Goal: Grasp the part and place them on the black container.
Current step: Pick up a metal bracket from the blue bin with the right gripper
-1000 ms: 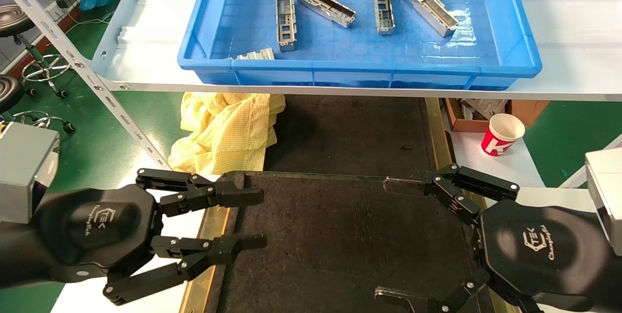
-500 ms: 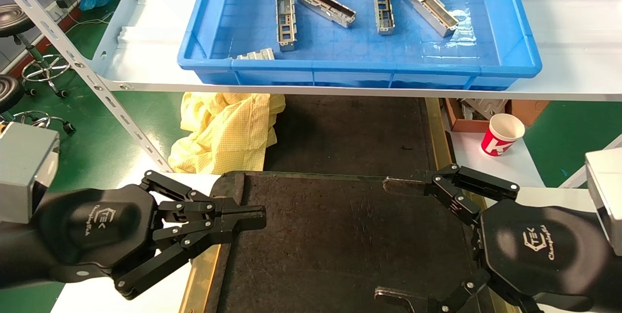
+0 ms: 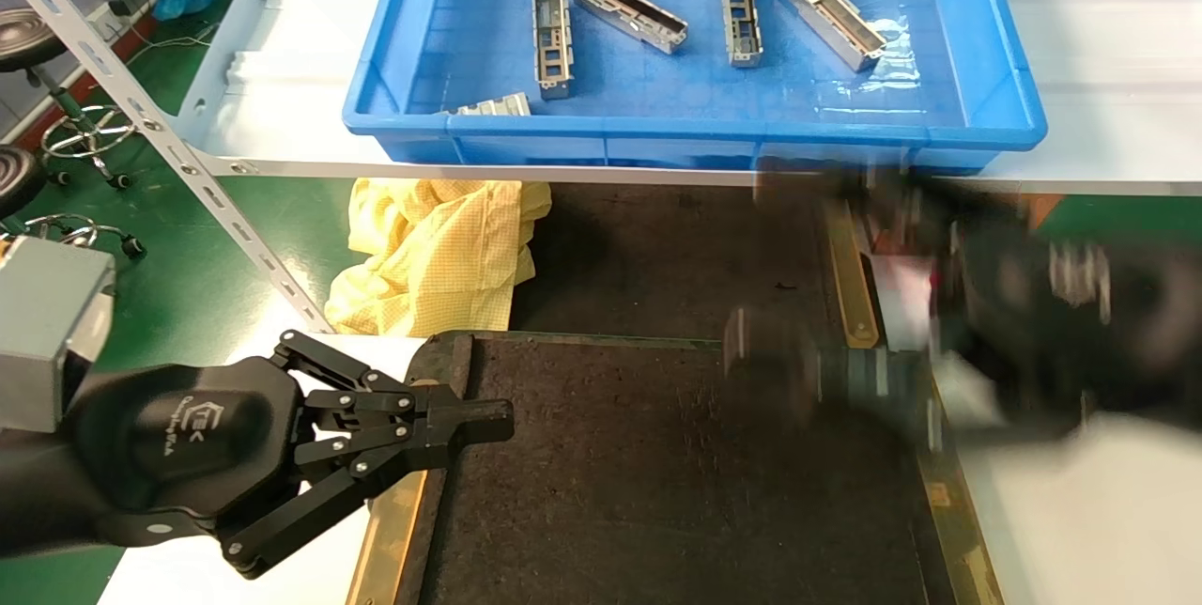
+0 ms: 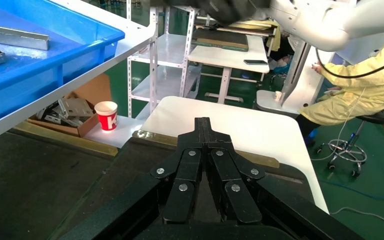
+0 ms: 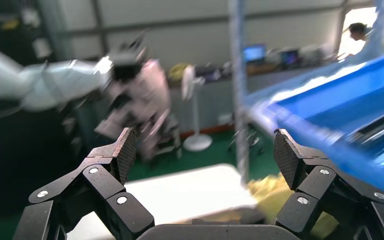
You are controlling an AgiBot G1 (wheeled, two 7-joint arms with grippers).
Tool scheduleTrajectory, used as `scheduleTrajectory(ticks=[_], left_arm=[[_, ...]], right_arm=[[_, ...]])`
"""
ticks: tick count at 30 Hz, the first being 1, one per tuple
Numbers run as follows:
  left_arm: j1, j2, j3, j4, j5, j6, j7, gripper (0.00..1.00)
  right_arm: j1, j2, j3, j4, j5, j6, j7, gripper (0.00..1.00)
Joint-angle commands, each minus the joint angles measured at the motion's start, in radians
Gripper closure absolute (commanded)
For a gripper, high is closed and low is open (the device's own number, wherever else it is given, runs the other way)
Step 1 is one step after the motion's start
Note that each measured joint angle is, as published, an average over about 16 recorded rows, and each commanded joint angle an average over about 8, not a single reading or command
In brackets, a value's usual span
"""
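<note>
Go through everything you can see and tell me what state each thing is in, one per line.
left gripper: shut, empty, over the black container's left edge
right gripper: open, empty, raised toward the crate
parts: five, lying loose in the blue crate
black container: holds no part
paper cup: upright

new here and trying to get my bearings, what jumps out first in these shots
The big blue crate on the white shelf at the back, with grey metal parts scattered inside. Below it lies the flat black container, bare of parts. The left end effector sits shut over the container's left edge; the right end effector is open, a blur in the head view.
</note>
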Motion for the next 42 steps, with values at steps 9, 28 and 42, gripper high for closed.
scheduleTrajectory(ticks=[9, 28, 42], left_arm=[[0.000, 0.000, 0.000, 0.000, 0.000, 0.000, 0.000, 0.00], [0.000, 0.000, 0.000, 0.000, 0.000, 0.000, 0.000, 0.00], [0.000, 0.000, 0.000, 0.000, 0.000, 0.000, 0.000, 0.00]], right_arm=[[0.336, -0.145, -0.116, -0.282, -0.199, 0.059, 0.081, 0.00], [0.719, -0.430, -0.282, -0.941, -0.493, 0.235, -0.006, 0.00], [0.754, -0.555, -0.313, -1.093, -0.548, 0.413, -0.035, 0.00]])
